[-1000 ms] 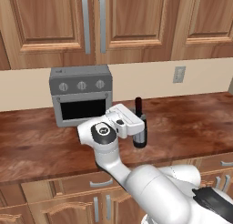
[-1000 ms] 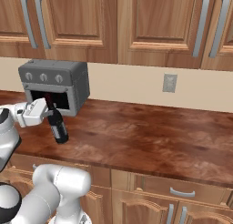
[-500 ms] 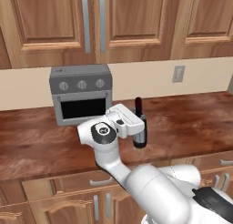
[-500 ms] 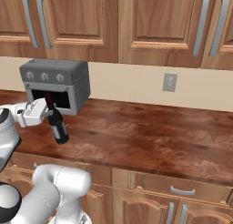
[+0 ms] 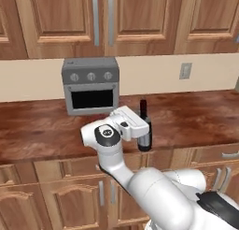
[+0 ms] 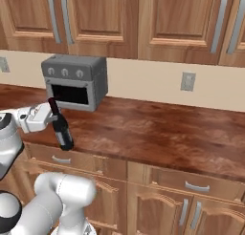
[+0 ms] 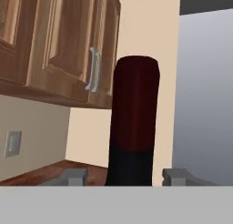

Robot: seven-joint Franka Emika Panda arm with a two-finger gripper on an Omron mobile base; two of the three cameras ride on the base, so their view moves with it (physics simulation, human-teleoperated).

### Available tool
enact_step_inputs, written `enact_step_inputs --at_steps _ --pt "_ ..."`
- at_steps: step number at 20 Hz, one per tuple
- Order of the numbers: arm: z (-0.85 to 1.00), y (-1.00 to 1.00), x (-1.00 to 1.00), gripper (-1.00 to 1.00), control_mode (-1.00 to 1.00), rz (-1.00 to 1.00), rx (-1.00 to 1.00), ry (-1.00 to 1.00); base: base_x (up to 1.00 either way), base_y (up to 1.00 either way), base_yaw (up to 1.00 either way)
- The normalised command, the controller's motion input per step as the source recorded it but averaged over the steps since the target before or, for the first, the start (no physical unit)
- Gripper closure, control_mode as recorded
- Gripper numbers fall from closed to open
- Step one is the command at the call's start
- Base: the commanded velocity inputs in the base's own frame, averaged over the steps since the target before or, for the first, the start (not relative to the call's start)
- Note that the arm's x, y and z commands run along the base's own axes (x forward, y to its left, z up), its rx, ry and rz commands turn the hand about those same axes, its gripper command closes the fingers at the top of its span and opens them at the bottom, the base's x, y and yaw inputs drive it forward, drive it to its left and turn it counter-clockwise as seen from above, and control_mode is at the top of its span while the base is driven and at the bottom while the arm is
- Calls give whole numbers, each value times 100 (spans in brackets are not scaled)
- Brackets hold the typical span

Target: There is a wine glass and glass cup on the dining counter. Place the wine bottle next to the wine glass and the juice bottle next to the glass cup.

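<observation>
The wine bottle (image 5: pixel 144 131) is held in the air at a narrow wood counter (image 5: pixel 42 128) backed by cabinets, close to the front edge and just in front and to the side of a grey toaster oven (image 5: pixel 91 85). It is slim and dark with a red top, and in the right base view the bottle (image 6: pixel 61 126) leans a little, its top tipped toward the oven (image 6: pixel 74 81). The gripper (image 5: pixel 142 130) on the white arm is at the bottle, level with its neck and upper body, and the white hand sits right against it. In the hand view the red top (image 7: pixel 134 104) rises very close between the two grey fingertips (image 7: pixel 70 176) — one on each side, with the bottle filling most of the gap. The pincer is partly closed around the bottle, and though the spot where the fingers meet the glass is hidden, it really has hold of it. A wall outlet (image 6: pixel 187 81) sits on the pale wall above the counter, and wood cupboard doors (image 6: pixel 91 14) with long silver handles hang over it all.
</observation>
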Motion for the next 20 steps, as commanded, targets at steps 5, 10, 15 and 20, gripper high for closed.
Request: enact_step_inputs --at_steps 5,10,15,20 --pt "0 0 0 100 100 0 0 0 -13 9 98" --pt "0 0 0 100 100 0 0 0 -9 1 100" --pt "0 0 0 100 100 0 0 0 -8 0 100" --pt "0 0 0 100 100 0 0 0 -6 0 98"
